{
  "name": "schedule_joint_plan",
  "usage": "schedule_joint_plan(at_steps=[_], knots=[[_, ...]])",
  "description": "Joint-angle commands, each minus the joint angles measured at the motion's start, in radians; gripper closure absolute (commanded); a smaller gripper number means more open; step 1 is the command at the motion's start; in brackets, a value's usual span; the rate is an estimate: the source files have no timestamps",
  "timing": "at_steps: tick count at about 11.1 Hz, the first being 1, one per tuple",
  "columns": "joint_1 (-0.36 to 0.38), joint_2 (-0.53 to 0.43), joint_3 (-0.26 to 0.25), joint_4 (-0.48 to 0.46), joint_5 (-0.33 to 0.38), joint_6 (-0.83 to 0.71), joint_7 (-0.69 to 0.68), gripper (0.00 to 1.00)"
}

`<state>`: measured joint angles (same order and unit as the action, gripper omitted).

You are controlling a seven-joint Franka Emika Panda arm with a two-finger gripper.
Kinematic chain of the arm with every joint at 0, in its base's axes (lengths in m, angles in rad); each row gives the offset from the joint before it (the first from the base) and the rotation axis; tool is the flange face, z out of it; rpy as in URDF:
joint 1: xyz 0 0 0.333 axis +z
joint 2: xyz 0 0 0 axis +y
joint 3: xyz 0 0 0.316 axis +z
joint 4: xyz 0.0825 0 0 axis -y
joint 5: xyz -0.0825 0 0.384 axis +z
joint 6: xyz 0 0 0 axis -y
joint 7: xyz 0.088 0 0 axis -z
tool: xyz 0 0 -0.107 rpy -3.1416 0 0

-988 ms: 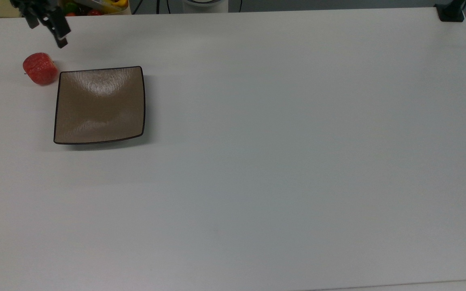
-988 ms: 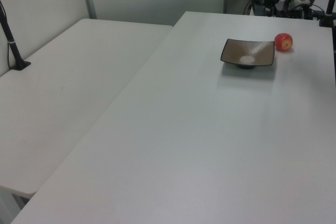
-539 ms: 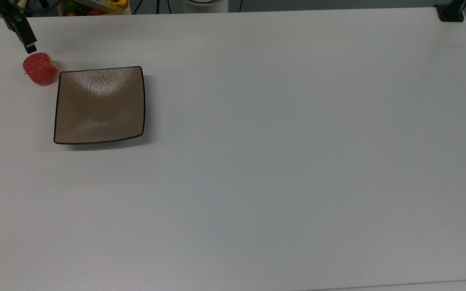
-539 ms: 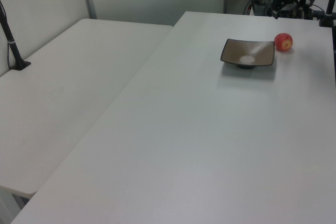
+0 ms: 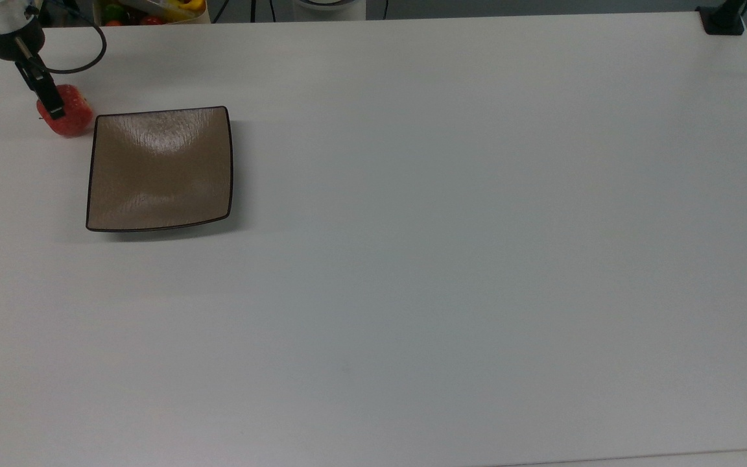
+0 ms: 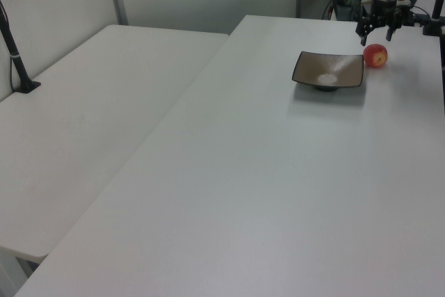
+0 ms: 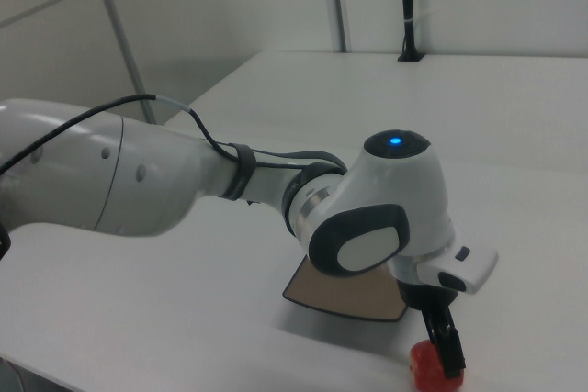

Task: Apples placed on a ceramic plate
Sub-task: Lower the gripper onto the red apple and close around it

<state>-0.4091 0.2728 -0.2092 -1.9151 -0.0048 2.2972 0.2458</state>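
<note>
Apple (image 5: 70, 115) on bench (image 5: 451, 259), just beside plate (image 5: 159, 170) at the top view's left. Pincer (image 6: 376, 32) spread wide, straddling the apple from above, gripping nothing.

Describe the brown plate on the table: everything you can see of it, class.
The plate is square, glossy brown with a thin dark rim and slightly upturned corners; it looks like glazed ceramic with a faint texture and pale glare near one edge. It sits flat and upright on the white table, near the top view's upper left, raised on a small dark foot in the left view. Nothing lies on it. The red apple rests on the table just off its corner, apparently apart from it.
</note>
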Motion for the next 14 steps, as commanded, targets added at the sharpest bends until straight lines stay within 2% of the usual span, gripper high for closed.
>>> schedule_joint_plan(at_steps=[1,7,8,9,10,14], knots=[[-0.008,0.014,0.004,-0.004,0.000,0.014,0.020,0.00],[-0.007,0.052,0.005,-0.005,-0.008,0.014,0.020,0.00],[-0.007,0.052,0.005,-0.005,-0.008,0.014,0.020,0.21],[-0.005,0.052,0.007,-0.005,-0.008,0.014,0.020,0.37],[-0.005,0.051,0.007,-0.004,-0.008,0.014,0.021,0.45],[-0.023,0.013,0.007,0.030,0.020,0.010,0.024,0.44]])
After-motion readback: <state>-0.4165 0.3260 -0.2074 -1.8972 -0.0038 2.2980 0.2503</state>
